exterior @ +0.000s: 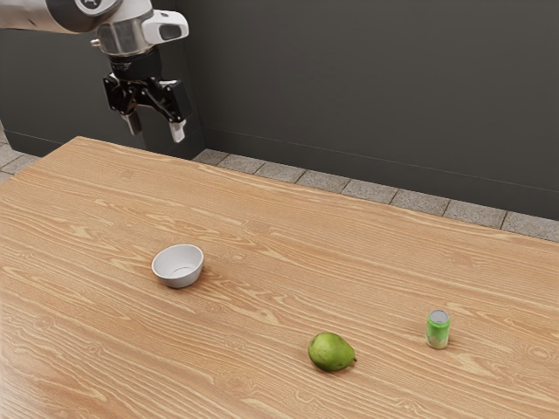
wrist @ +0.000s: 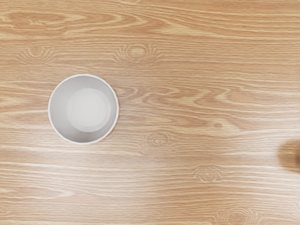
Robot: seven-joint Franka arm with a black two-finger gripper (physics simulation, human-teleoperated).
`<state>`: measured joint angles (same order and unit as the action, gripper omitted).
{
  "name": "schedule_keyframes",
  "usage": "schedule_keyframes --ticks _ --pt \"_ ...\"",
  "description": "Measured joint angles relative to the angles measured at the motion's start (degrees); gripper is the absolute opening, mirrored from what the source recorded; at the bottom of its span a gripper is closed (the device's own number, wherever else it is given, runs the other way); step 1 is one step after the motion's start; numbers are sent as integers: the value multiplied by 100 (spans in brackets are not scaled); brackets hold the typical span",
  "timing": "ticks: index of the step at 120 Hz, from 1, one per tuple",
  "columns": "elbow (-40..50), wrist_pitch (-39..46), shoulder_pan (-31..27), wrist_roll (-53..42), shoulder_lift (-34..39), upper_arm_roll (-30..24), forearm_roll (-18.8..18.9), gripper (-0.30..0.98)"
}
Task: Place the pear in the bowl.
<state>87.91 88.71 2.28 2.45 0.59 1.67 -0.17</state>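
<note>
The end effector (exterior: 156, 129) hangs empty in the air, its two fingers apart and pointing down, in front of the dark wall (exterior: 367, 87) in the exterior view. The pear (exterior: 330, 352) lies on its side on the table (exterior: 262, 218), well apart from the bowl (exterior: 178, 266), its stem toward the exterior view's right. The bowl stands upright, nearer than the pear to both the table's far edge and its visible corner; the wrist view looks down into it. A green can (exterior: 438, 330) stands upright near the pear, farthest of the three from that corner.
</note>
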Motion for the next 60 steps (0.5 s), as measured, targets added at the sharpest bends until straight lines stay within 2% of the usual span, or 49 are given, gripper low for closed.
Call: schedule_keyframes --ticks 28,44,51,60 --pt "-16 -1 28 40 -11 -20 14 69" --pt "-285 131 -417 -237 -326 -540 107 69" --pt "88 360 -475 -482 -437 -800 130 69" --pt "779 762 -229 -802 -478 -1115 148 69"
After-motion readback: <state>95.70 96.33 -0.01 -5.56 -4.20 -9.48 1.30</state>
